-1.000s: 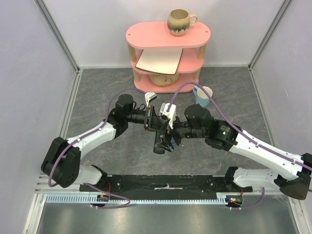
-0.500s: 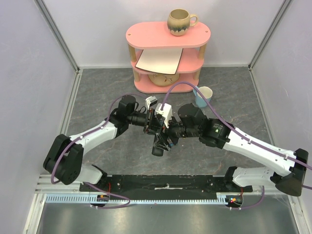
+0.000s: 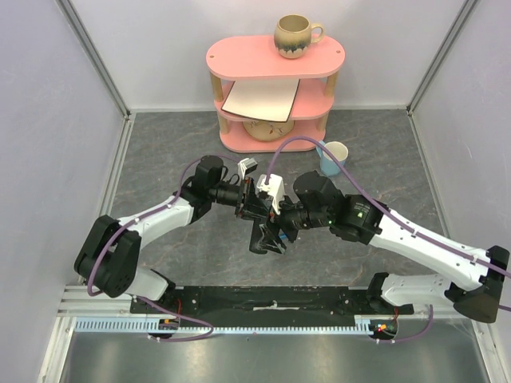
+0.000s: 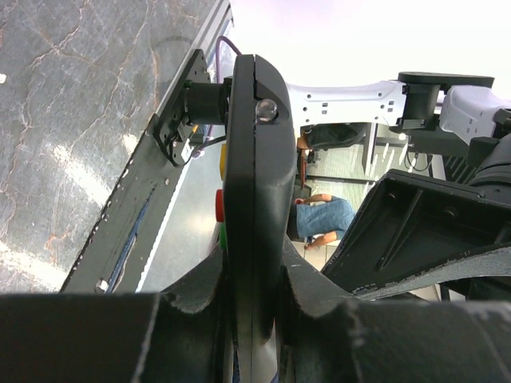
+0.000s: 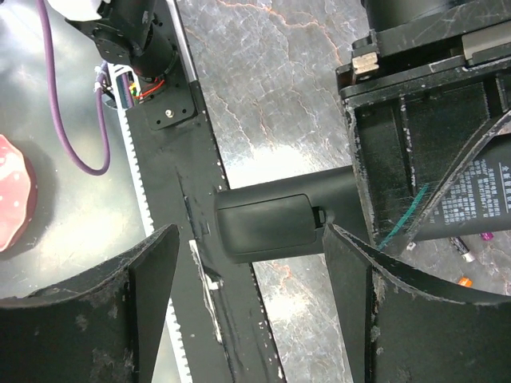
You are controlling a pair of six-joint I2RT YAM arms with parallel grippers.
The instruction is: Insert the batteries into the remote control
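The slim, smooth black remote control (image 4: 251,159) is clamped edge-on in the closed left tool (image 4: 251,287), above the grey marbled bench (image 5: 263,48). Its rounded end is framed by the spread right tool (image 5: 251,239). Two tiny cylinders, a purplish battery (image 5: 463,254) and an orange battery (image 5: 465,281), are seen on the bench.

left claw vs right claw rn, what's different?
Left claw is shut on the remote; right claw is open, holding nothing. Left claw's camera sees the remote edge-on; right claw's sees its back, framed by the open jaws. Both are black and converge on the remote.
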